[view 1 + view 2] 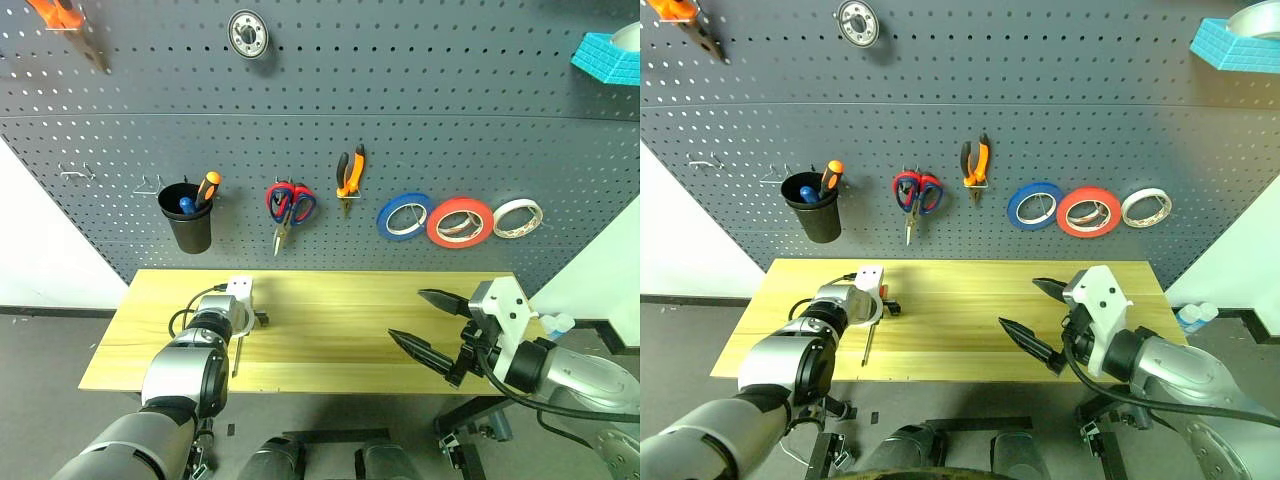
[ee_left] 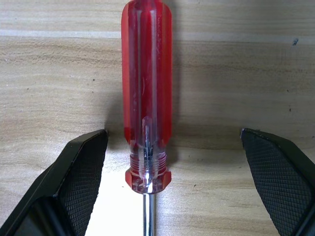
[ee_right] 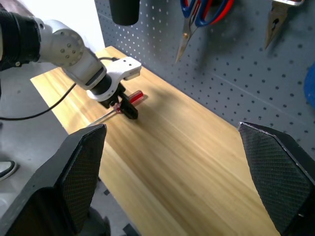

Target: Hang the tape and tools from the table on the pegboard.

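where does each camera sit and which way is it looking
Head, both eyes: forward and down at table and pegboard; both arms show.
Left wrist: along the open left claw, down at the screwdriver between its fingers.
Right wrist: along the open right claw, across the table.
Shared: right wrist and head views both show the left claw over the screwdriver.

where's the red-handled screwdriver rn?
The screwdriver lies flat on the table, toward its left end, between the open fingers of the left gripper, untouched.
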You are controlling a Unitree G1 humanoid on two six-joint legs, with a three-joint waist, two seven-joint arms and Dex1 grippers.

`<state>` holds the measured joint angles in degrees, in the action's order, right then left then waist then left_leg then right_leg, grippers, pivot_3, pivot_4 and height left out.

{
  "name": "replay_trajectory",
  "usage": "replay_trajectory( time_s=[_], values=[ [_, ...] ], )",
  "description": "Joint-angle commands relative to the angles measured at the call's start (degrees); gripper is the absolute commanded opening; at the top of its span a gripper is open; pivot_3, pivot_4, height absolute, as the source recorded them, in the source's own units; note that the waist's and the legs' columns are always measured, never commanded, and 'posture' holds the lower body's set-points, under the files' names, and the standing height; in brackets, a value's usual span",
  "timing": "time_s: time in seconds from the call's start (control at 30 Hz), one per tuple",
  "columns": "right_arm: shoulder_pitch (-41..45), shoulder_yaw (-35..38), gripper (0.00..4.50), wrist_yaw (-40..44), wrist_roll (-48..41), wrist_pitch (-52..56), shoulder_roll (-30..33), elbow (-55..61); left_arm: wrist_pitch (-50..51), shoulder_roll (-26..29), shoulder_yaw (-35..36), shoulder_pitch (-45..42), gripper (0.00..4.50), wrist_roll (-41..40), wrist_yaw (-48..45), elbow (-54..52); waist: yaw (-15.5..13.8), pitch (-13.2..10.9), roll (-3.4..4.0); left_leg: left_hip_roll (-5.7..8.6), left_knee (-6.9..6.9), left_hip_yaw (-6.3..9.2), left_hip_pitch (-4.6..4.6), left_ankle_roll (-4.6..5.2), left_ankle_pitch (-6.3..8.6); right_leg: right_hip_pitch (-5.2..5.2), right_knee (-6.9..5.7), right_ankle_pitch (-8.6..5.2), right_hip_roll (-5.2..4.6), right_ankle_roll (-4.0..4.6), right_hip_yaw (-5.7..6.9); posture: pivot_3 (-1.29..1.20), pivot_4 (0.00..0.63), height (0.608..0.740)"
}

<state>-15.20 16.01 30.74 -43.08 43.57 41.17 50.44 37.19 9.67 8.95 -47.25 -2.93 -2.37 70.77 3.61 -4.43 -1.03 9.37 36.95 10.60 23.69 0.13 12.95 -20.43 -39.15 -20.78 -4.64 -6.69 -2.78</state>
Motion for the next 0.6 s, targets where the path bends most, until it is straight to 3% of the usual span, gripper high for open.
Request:
replay_trajectory(
  time_s=[0.03, 0.47, 0.6],
  values=[
    [-0.36, 1.7, 4.5, -0.44, -1.77, 0.23, 0.74, 2.48, 1.0, -0.09, -0.41, 1.82, 4.49, 0.3, -0.04, 0.11, 0.15, -0.19, 0.09, 0.0, 0.0, 0.0, 0.0, 0.0, 0.0, 0.0, 0.0, 0.0, 0.0, 0.0, 0.0, -0.21, 0.143, 0.718],
    [2.09, 0.15, 4.5, -0.64, -1.37, 0.05, 1.38, 0.6, 4.4, 0.03, 0.68, 3.51, 4.49, -0.78, 1.38, -2.45, 0.3, -0.35, 0.15, 0.0, -0.02, -0.01, -0.01, -0.02, 0.02, 0.0, 0.03, -0.01, -0.01, -0.01, 0.0, -0.19, 0.125, 0.718],
    [2.35, -0.12, 4.5, -0.53, -1.17, -0.06, 1.37, 0.4, 4.77, -0.03, 0.92, 3.83, 3.71, -0.82, 1.84, -2.86, 0.3, -0.36, 0.15, 0.0, -0.05, -0.01, -0.01, -0.02, 0.03, 0.0, 0.04, -0.01, -0.01, -0.02, 0.0, -0.19, 0.124, 0.718]
  ],
)
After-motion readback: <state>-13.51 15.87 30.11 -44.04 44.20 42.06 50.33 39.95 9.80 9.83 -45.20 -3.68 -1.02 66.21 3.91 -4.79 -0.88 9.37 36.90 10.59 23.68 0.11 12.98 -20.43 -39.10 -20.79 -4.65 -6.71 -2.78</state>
